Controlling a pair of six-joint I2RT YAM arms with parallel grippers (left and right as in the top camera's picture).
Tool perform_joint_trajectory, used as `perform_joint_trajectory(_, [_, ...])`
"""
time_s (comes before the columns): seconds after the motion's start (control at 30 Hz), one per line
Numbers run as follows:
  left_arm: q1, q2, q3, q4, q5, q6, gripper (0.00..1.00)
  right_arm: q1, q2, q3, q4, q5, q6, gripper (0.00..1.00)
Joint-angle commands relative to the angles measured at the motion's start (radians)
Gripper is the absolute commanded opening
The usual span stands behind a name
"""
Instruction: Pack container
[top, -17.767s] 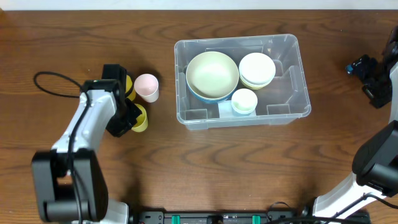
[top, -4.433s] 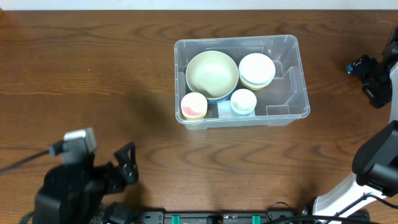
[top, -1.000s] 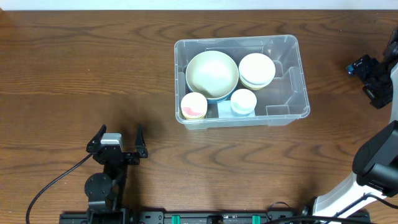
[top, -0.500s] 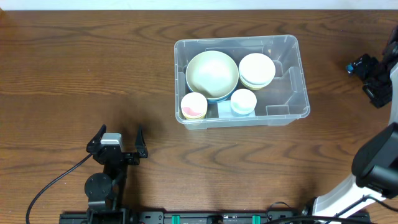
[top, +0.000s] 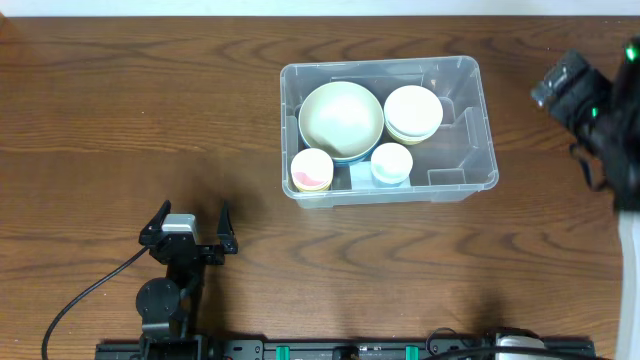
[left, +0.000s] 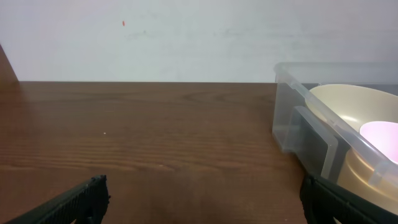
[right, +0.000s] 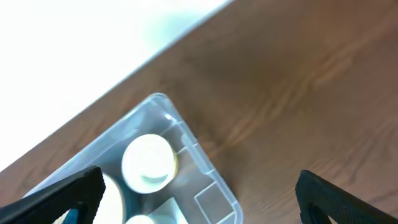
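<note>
Four stacks of dishes (top: 341, 120) inside the container (top: 487, 120), left gripper (top: 192, 212), right gripper (right: 199, 186) — both jaws apart, empty

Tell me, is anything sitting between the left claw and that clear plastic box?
Nothing visible. Only bare wooden table lies between the open left gripper and the box, which sits farther back and to its right. The bowls and cups are all inside the box, not in the path.

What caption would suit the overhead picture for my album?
Clear bin on a wooden table, holding stacked bowls and cups.
</note>
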Motion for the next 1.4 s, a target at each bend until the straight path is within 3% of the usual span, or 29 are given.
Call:
perform_joint_trajectory(0.0, [0.006, -0.006, -0.017, -0.035, 0.015, 0.014, 0.98, 0.029, -0.116, -0.04, -0.005, 0.055, -0.047, 0.99])
perform_joint_trajectory(0.3, [0.006, -0.006, -0.017, -0.035, 0.015, 0.014, 0.98, 0.025, -0.485, -0.403, 0.029, 0.044, -0.017, 0.99])
perform_joint_trajectory(0.47, [0.006, -0.006, -0.017, -0.035, 0.015, 0.014, 0.98, 0.025, -0.684, -0.661, 0.258, -0.006, -0.086, 0.99])
perform_joint_trajectory(0.7, [0.006, -0.006, -0.017, -0.035, 0.015, 0.014, 0.98, 0.025, -0.93, -1.034, 0.66, -0.254, -0.438, 0.99])
perform_joint_trajectory(0.9, [0.006, -0.006, -0.017, -0.035, 0.015, 0.014, 0.98, 0.025, -1.074, -1.327, 0.908, -0.273, -0.486, 0.99])
perform_joint_trajectory(1.07, [0.006, -0.006, -0.017, -0.035, 0.015, 0.014, 0.98, 0.025, -1.164, -1.487, 1.064, -0.276, -0.486, 0.99])
perform_joint_trajectory(1.37, [0.006, -0.006, -0.017, -0.035, 0.015, 0.014, 0.98, 0.027, -1.266, -1.593, 1.085, -0.306, -0.54, 0.99])
